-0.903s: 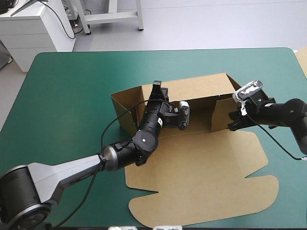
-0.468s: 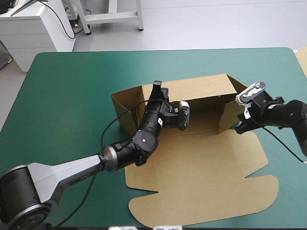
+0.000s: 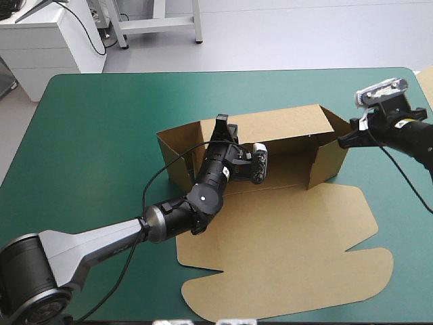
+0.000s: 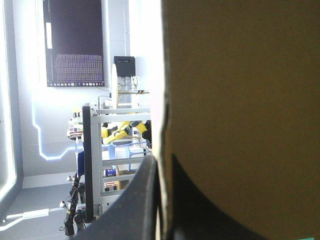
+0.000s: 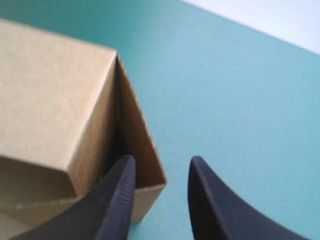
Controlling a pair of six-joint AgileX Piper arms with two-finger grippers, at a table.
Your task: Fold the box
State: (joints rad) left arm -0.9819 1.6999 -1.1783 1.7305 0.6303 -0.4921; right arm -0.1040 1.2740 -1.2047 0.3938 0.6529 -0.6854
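Box [image 3: 284,125] is sitting mid-table on the teal-green cover [image 3: 101,135]. Its back wall and both end walls are standing up, and its lid panel [image 3: 284,250] is lying flat toward the near edge. Its long axis is running left-right, roughly along the table's far edge, with the right end tilted slightly toward the far edge.

Left gripper [image 3: 223,128] is sitting at the top of the back wall, left of that wall's middle. In the left wrist view the black fingers are pressing together with the brown board edge between them, so it is pinching that wall and holding it upright.

Right gripper [image 5: 160,167] is hanging just off the box's right end with its fingers spread and nothing between them. The box's right far corner is lying just ahead of it, on the side toward the table's middle. One fingertip [image 5: 122,172] appears to be overlapping the top edge of the right end wall [image 3: 328,159]. Contact cannot be confirmed from this angle.

Judgement: the next move is turning on that right end wall. The right arm is clearly the nearer one, and the wall is lying inward from it along the long axis. Any tuck there is calling for a short approach toward the table's middle while the left gripper is bracing the back wall.
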